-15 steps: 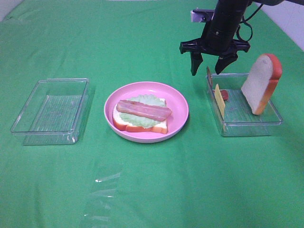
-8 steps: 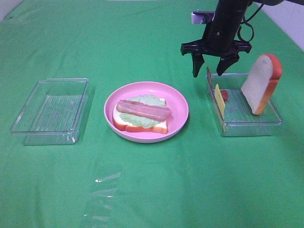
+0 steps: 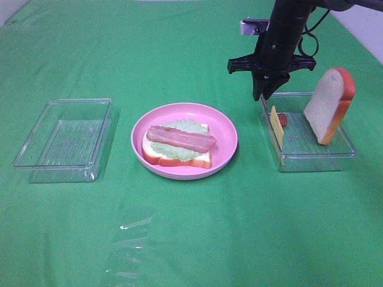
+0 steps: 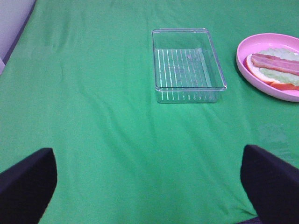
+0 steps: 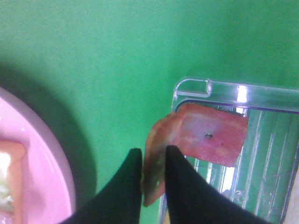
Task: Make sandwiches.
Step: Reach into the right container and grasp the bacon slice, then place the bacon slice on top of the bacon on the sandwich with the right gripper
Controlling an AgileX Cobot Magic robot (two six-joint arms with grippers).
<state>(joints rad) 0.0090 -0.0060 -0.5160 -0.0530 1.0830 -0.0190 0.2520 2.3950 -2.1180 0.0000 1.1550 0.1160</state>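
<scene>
Only the right wrist view showed the right pincer (image 5: 153, 156) pinching the bacon (image 5: 210, 137); the left pincer (image 4: 147, 154) stood spread.

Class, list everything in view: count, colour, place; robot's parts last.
cloth: one, green, underneath
plate: one, pink, centre
bottom bread slice: one, white, on plate
lettuce: one, pale green, on bread
bacon strip: one, reddish-pink, atop lettuce
left tray: one, clear, plate's left
right tray: one, clear, plate's right
leaning bread slice: one, white, right tray
cheese slice: one, yellow, right tray
second bacon strip: one, reddish, right tray's edge
plastic film: one, clear, front cloth
left gripper: one, black, open over cloth
right gripper: one, black, pinching second bacon strip
</scene>
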